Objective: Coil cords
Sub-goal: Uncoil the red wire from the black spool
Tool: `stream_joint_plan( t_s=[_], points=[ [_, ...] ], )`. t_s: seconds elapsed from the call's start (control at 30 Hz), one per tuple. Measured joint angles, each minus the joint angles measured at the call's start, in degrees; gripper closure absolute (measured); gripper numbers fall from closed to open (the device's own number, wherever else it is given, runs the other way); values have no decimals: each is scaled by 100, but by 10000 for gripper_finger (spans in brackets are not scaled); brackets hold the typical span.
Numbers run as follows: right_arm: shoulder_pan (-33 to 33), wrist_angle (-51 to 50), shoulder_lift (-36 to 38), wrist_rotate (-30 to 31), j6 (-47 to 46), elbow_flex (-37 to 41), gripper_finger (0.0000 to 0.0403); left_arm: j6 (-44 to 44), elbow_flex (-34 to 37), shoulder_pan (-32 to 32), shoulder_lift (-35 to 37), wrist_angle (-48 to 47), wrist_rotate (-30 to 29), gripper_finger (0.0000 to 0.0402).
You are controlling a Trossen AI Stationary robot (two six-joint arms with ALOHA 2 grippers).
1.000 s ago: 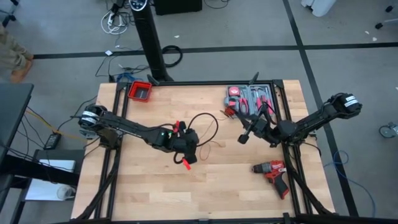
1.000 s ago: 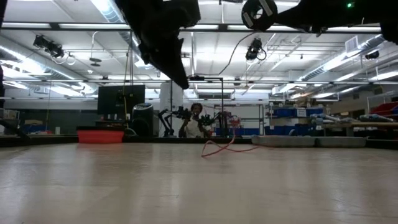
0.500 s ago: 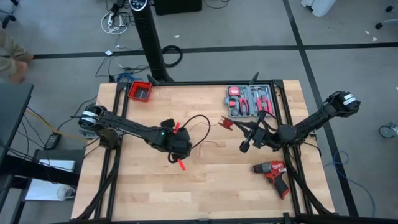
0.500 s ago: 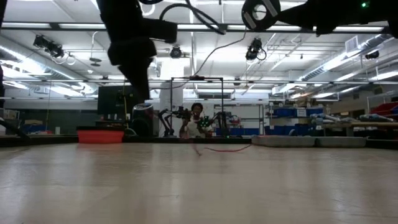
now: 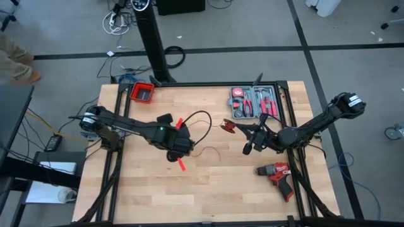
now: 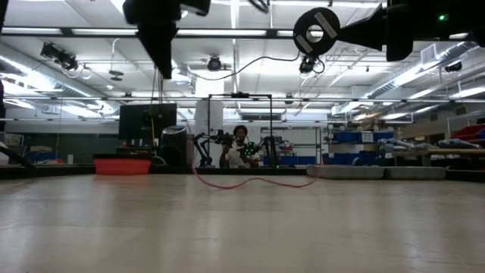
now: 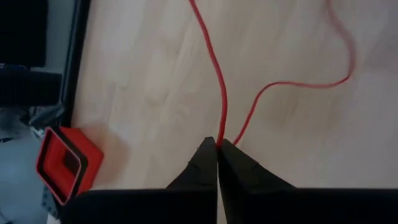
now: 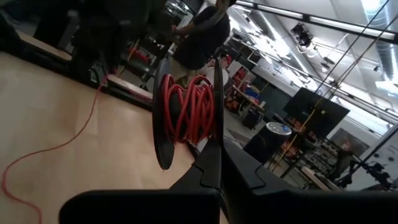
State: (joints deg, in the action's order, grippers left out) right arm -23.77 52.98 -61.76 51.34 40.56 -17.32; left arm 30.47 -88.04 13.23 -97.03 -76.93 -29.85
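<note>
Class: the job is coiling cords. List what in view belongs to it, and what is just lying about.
Job:
- red cord
- spool in right end effector
- left end effector, pinching cord

Lying about:
- drill
- tool tray
- red bin

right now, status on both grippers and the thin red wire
Left gripper shut on thin red wire, above table centre. Right gripper shut on black spool, red wire partly wound. Loose slack trails across wooden table. Nothing in the way.
</note>
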Motion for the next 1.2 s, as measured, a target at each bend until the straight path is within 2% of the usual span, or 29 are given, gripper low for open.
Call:
stream_joint_plan(
  t_s=[0.27,0.4,0.57,0.77,0.9,1.2],
  points=[
    [37,-40,0,1,-9,0,403,-154,-370,0,2,13,-7,301],
    [37,-39,0,1,-13,0,403,-166,-370,0,2,10,-4,273],
    [54,-8,0,-3,-200,0,403,-171,-370,0,2,616,2,267],
    [308,-15,0,-331,-623,0,403,-878,-363,0,2,2469,7,266],
    [397,-84,0,-342,-861,0,403,-1227,-361,-40,1,3492,-9,266],
    [402,-143,79,-362,-876,0,403,-1227,-355,-50,-519,3878,-198,266]
  ],
)
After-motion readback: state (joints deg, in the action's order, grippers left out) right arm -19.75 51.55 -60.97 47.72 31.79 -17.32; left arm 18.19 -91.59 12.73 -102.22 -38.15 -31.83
